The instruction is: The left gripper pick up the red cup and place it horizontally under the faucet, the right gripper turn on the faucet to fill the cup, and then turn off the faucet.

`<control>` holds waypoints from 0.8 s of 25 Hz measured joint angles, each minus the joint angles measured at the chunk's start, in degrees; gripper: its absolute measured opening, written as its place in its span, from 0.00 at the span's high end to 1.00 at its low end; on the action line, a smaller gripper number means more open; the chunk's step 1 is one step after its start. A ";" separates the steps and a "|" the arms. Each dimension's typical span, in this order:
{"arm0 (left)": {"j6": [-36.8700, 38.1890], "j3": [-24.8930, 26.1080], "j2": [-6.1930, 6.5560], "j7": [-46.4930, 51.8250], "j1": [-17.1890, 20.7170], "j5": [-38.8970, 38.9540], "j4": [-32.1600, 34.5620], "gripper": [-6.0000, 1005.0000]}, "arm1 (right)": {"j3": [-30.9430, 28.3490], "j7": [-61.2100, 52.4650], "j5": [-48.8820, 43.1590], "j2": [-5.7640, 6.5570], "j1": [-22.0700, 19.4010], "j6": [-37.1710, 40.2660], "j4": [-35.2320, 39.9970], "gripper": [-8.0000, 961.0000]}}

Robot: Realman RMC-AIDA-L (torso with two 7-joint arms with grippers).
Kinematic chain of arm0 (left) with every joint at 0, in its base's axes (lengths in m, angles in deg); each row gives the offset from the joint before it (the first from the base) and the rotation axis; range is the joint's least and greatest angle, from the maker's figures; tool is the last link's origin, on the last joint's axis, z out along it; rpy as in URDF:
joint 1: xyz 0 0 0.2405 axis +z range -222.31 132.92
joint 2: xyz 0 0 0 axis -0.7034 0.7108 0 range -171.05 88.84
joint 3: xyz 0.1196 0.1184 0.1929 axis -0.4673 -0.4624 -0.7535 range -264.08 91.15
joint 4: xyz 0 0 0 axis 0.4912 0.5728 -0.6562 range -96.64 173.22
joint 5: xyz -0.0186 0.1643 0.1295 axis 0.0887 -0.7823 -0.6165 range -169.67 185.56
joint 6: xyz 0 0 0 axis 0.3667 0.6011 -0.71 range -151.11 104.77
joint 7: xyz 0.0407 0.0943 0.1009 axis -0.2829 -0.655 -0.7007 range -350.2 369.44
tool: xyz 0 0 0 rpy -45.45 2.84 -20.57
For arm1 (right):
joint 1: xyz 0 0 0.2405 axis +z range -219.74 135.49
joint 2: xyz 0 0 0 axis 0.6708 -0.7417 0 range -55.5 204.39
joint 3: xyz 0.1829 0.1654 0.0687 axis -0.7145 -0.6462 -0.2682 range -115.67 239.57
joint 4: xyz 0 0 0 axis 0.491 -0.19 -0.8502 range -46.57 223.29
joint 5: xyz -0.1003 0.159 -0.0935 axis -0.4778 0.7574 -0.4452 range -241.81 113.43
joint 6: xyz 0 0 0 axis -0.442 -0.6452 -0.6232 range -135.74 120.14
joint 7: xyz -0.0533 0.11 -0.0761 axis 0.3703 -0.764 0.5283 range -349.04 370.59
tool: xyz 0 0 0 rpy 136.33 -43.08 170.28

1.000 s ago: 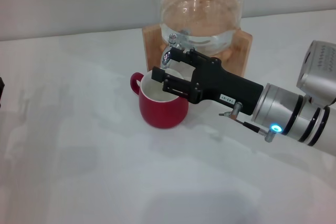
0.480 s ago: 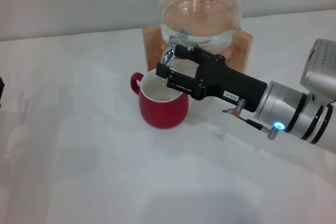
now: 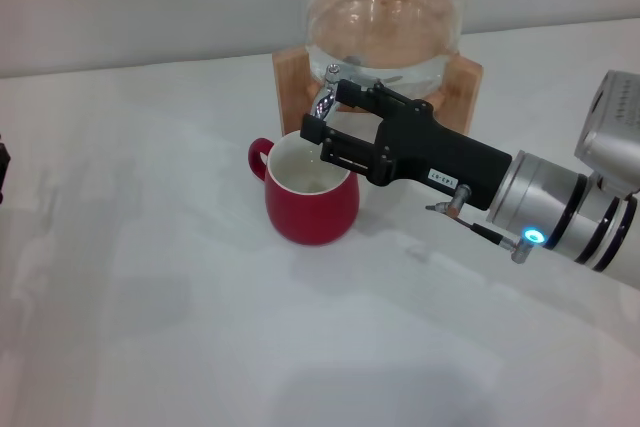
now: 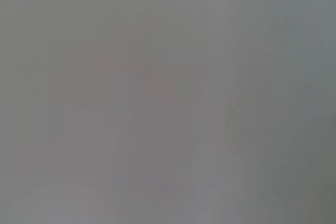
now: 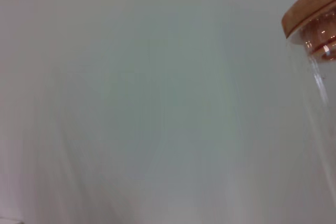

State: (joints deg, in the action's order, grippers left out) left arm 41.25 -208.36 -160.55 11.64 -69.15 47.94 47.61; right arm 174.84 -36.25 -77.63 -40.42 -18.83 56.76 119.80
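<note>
The red cup (image 3: 311,204) stands upright on the white table, white inside facing up and handle to the left, right below the faucet (image 3: 324,99). The faucet is a small chrome tap at the front of the glass water dispenser (image 3: 383,32) on its wooden stand (image 3: 288,82). My right gripper (image 3: 323,111) reaches in from the right above the cup's rim. It is open, with one finger on either side of the faucet's handle. Of the left gripper (image 3: 2,173) only a dark sliver shows at the far left edge. The left wrist view is plain grey.
The dispenser's wooden lid (image 5: 314,4) and glass wall (image 5: 317,103) show in the right wrist view against a pale wall. White table (image 3: 180,327) spreads in front of and left of the cup.
My right gripper has moved slightly back, still at the faucet's handle. The cup has not moved.
</note>
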 joint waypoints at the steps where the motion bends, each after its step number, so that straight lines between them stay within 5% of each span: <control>1: 0.00 0.00 0.00 0.00 0.00 0.00 0.00 0.38 | 0.00 0.00 0.00 0.00 0.00 0.31 -0.05 0.19; 12: -0.08 0.00 0.00 0.00 -0.24 -0.01 -0.10 0.38 | -1.67 0.01 0.01 0.00 -2.96 6.12 -0.22 0.19; 20: -0.09 0.00 0.06 -0.06 -0.24 -0.01 -0.35 0.38 | -6.33 0.01 -0.04 1.19 -4.13 7.00 -0.74 0.19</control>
State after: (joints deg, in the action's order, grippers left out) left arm 41.16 -208.36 -160.49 11.58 -69.40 47.93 47.26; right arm 168.51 -36.24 -77.67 -39.23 -22.96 63.77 119.06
